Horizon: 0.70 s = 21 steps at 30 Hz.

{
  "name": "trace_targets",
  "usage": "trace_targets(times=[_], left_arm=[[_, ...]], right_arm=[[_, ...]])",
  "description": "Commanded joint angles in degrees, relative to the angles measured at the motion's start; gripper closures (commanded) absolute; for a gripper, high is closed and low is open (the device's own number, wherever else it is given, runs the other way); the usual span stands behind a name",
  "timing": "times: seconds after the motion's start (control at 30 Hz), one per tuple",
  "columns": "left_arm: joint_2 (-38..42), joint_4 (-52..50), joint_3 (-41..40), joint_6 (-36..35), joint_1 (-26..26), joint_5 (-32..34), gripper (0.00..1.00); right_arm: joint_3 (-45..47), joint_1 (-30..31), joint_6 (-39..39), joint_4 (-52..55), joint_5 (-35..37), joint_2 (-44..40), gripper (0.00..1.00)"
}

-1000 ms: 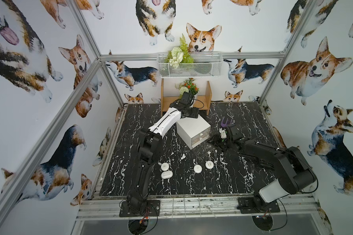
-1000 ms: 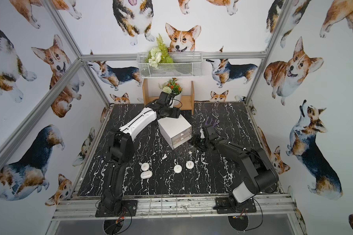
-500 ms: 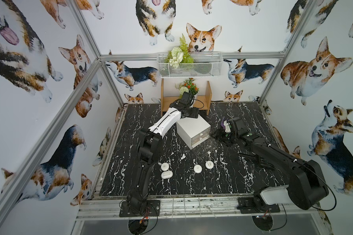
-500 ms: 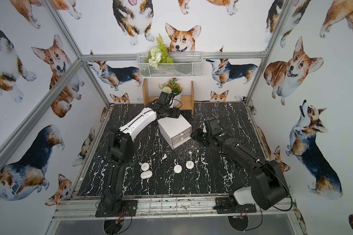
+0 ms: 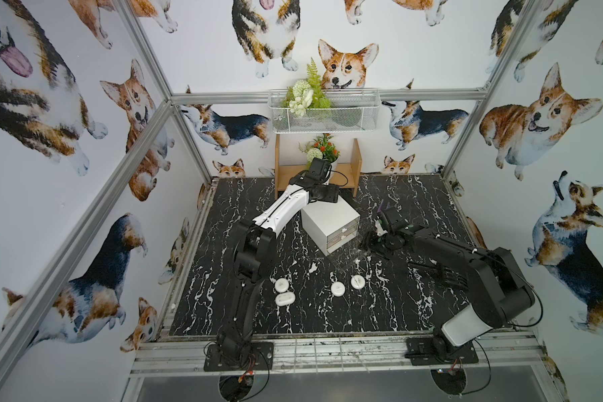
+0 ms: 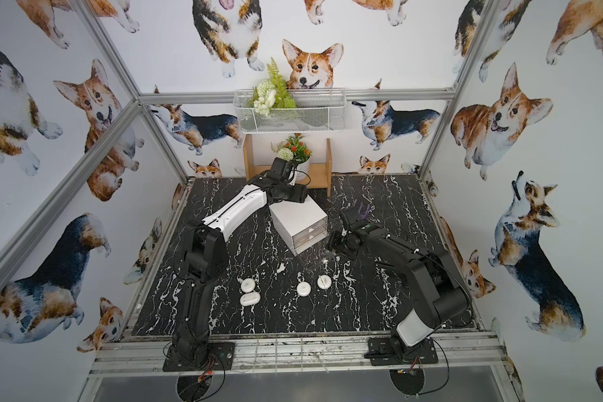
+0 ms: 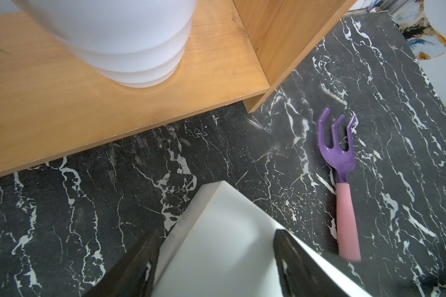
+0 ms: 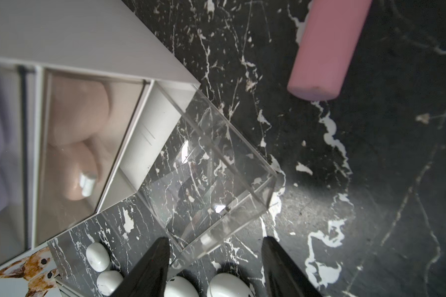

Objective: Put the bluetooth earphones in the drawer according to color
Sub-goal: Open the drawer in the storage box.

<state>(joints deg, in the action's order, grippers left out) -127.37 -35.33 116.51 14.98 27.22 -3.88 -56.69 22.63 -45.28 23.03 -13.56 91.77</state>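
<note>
Your right claw (image 8: 215,239) is open and empty, just by the pulled-out clear drawer (image 8: 211,164). Your left claw (image 7: 215,232) sits over the white cabinet (image 5: 328,215); I cannot tell if it grips. Four white earphone cases (image 5: 337,288) lie nearer. Bump the drawer and it may slide shut.

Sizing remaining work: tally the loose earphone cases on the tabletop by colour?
White earphone cases: 4
Lilac: 0
Pink: 0
Total loose: 4
</note>
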Motion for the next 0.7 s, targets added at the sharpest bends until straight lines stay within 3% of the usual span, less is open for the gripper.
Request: trace_targets(times=[0.0, 0.23, 0.67], left_arm=[[-1.1, -17.0, -1.3, -0.2, 0.2, -0.6, 0.26], [-1.1, -17.0, -1.3, -0.3, 0.2, -0.6, 0.26], [-1.1, -16.4, -1.8, -0.1, 0.2, -1.0, 0.26]], right_arm=[[-1.9, 0.2, 1.9, 0.4, 1.6, 2.7, 0.34], [-0.7, 1.2, 4.6, 1.9, 3.1, 5.5, 0.33], [0.8, 1.1, 5.2, 3.8, 5.3, -1.5, 0.36]])
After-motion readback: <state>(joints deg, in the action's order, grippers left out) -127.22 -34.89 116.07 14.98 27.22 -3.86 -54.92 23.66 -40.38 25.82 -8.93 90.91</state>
